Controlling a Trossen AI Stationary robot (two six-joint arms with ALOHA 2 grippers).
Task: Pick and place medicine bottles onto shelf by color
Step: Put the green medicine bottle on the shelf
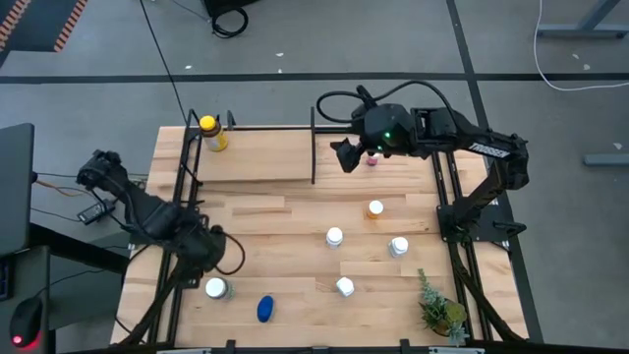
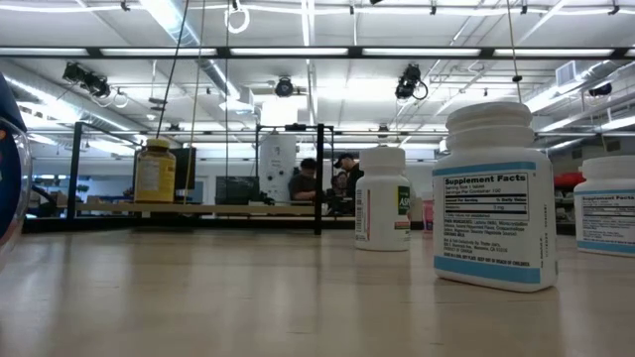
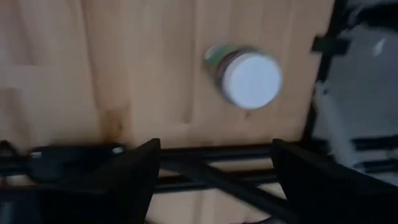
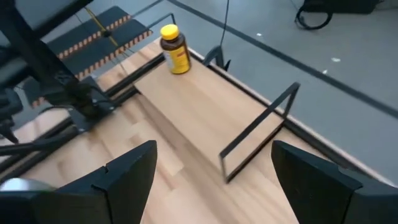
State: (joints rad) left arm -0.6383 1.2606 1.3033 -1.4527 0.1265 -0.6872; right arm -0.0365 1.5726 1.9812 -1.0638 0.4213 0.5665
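A: Where is the right gripper (image 1: 352, 157)?
B: It hangs over the far side of the bench (image 1: 295, 221), beside the shelf (image 1: 257, 165), just right of the black divider (image 1: 314, 146). Its fingers (image 4: 127, 180) stand wide with nothing between them. A pink-capped bottle (image 1: 371, 157) stands on the bench right beside it.

A: And the left gripper (image 1: 210, 258)?
B: At the near left of the bench, fingers (image 3: 134, 180) spread wide and empty, a white-capped bottle (image 1: 215, 288) just in front of them.

A: What is on the shelf?
B: The amber yellow-capped bottle (image 1: 209, 132) stands upright at its far left corner.

A: And the others?
B: A blue bottle (image 1: 265, 309) lies near the front edge. A white-capped orange bottle (image 1: 375, 208) and three white ones (image 1: 335, 236) (image 1: 397, 246) (image 1: 345, 286) stand on the right half, apart from each other. A small green plant (image 1: 439, 309) sits at the near right corner
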